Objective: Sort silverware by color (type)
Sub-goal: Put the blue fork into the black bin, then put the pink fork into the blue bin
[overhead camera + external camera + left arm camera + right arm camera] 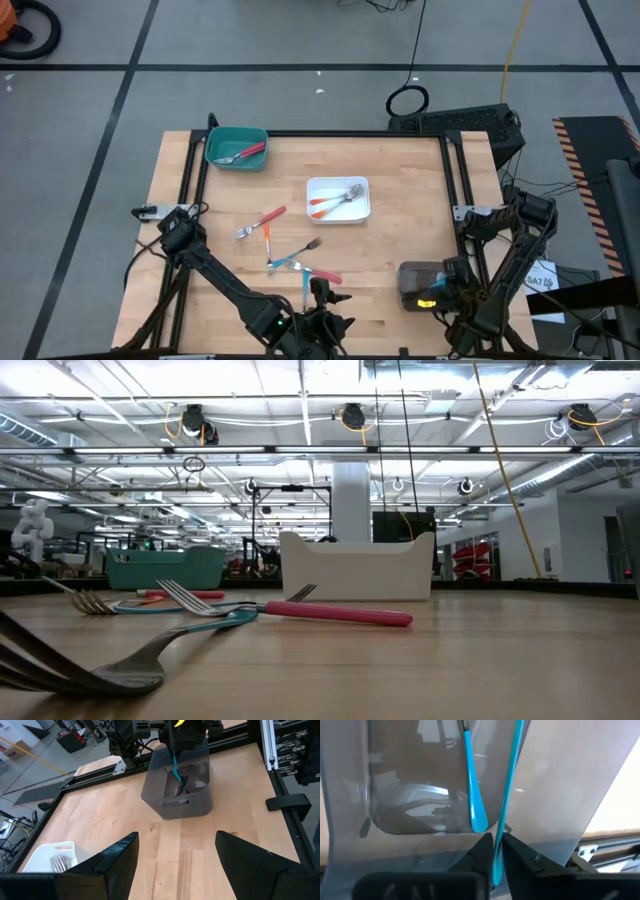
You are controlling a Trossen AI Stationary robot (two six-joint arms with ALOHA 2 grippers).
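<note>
My right gripper (494,851) hangs over the grey tray (425,285) at the near right, shut on a teal-handled fork (176,770) whose head dips into the tray. A second teal fork (472,795) lies inside that tray. My left gripper (175,862) waits open near the table's near edge, aimed at the grey tray (177,795) and touching nothing. Several loose forks lie flat mid-table, among them an orange-handled one (268,240), a pink-handled one (325,275) and a blue-handled one (306,292). A red fork lies in the teal tray (236,147). Orange forks lie in the white tray (338,198). My right gripper pinches the teal fork's thin handle (497,847) between its two fingers, which come from above and point steeply down. The fork hangs along the fingers' line, head downward (180,787), inside the grey tray's walls. I cannot tell whether the head touches the tray's floor.
The loose forks lie between my left gripper and the white tray. A black frame rail (455,180) runs along the table's right side, close to the grey tray. Bare wood lies between the grey tray and my left gripper (170,840).
</note>
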